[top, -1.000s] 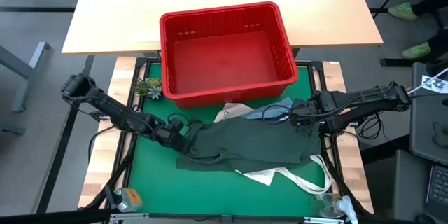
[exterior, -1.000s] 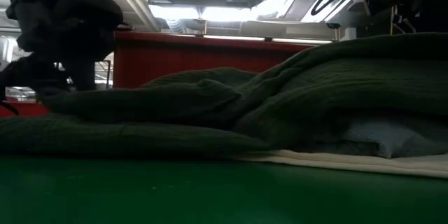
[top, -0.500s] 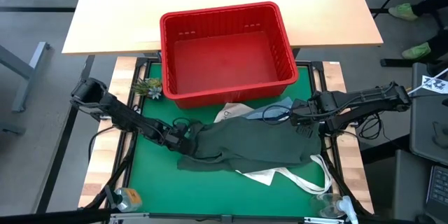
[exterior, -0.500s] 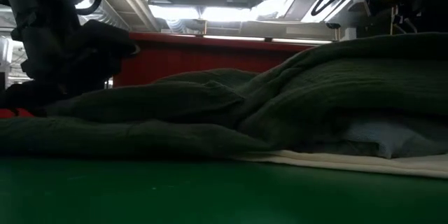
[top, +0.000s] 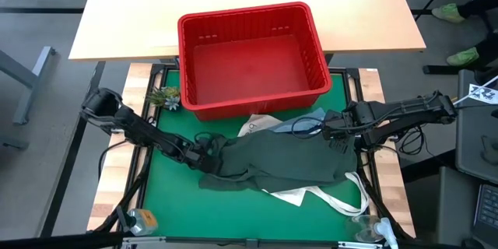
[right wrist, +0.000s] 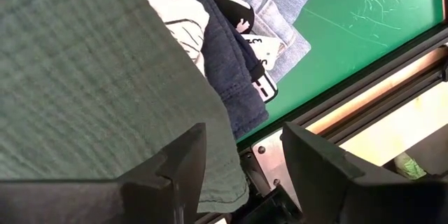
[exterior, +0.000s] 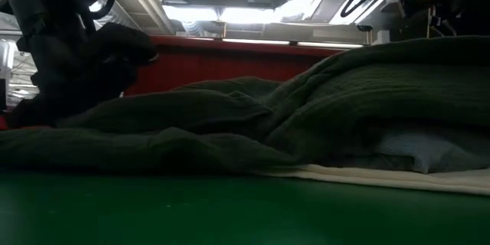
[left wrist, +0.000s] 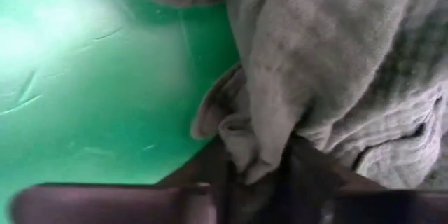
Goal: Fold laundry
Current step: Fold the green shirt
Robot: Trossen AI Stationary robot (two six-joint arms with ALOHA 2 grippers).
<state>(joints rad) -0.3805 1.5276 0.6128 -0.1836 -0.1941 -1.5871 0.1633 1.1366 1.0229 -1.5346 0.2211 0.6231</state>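
The dark olive green garment (top: 272, 159) lies spread across the middle of the green desk (top: 167, 194), just in front of the red plastic slotted basket (top: 250, 54). The left claw (top: 208, 148) sits at the garment's left edge; in the left wrist view a bunched fold of the cloth (left wrist: 252, 147) stands between its two dark fingers (left wrist: 213, 175), which are closing on it but have not yet pinched the fabric. The right claw (top: 336, 134) is at the garment's right far corner, with its fingers (right wrist: 182, 157) standing apart; the olive cloth (right wrist: 91, 91) lies against the inner one, and whether it is truly gripped cannot be told.

The left arm reaches in low from the left side of the desk, stretched diagonally toward the centre, its wrist close to the surface; in the low view it looms dark over the cloth's left end (exterior: 115, 122). The right arm comes in nearly level from the right edge.

The olive garment is a soft, waffle-textured knit, rumpled into low ridges. Under its right far side show a navy blue garment (right wrist: 231, 77), light blue denim (right wrist: 280, 7) and a white piece with dark print (right wrist: 175, 14). A white tote bag (top: 311, 196) with long handles pokes out beneath the near edge. The basket is rigid, with slotted walls.
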